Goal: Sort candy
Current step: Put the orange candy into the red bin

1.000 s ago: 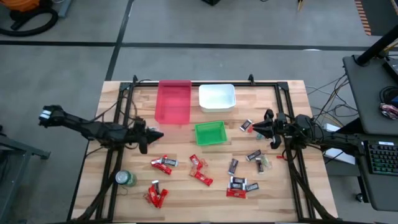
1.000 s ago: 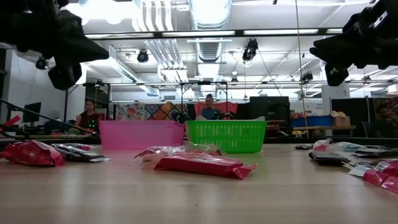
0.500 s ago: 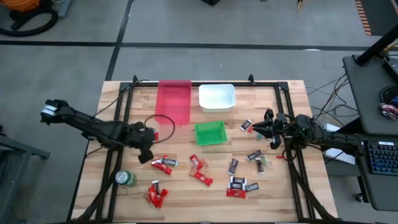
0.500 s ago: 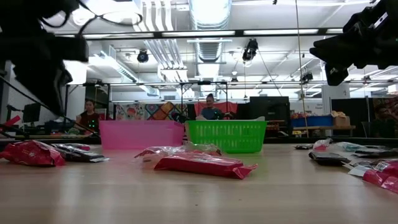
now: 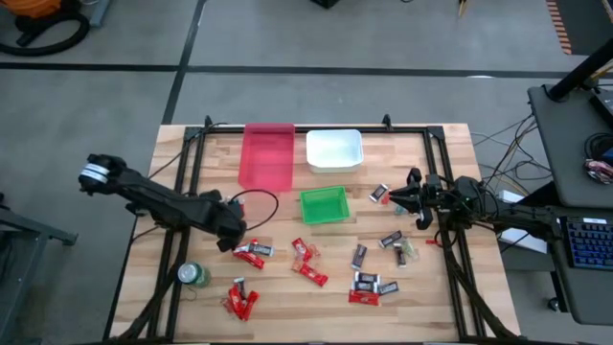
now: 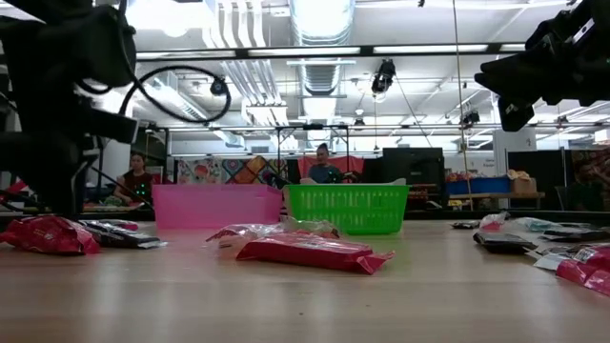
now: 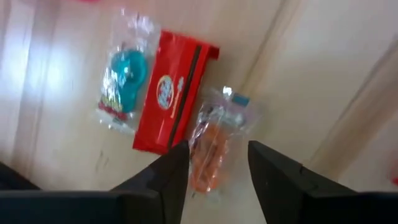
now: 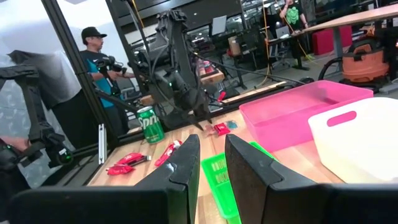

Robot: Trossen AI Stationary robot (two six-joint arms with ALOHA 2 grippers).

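While my left gripper (image 7: 212, 163) hangs open and empty over the candy (image 7: 214, 140), I judge it light and crinkly, best pinched across its middle.

Grey concrete floor (image 5: 115, 96) around the light wooden plank tabletop (image 5: 278, 297), dark seam lines crossing it. Orange shop vacuum with black hose (image 5: 43, 21) at the far left corner of the floor. Dark side desk with a black keyboard (image 5: 586, 241) off the table's right edge, cables beside it. Open industrial ceiling: silver round ducts (image 6: 319, 29), fluorescent strip lights (image 6: 419, 50). Low view: two people seated behind monitors (image 6: 319, 164). A person in a black cap (image 8: 99, 59) stands beyond.
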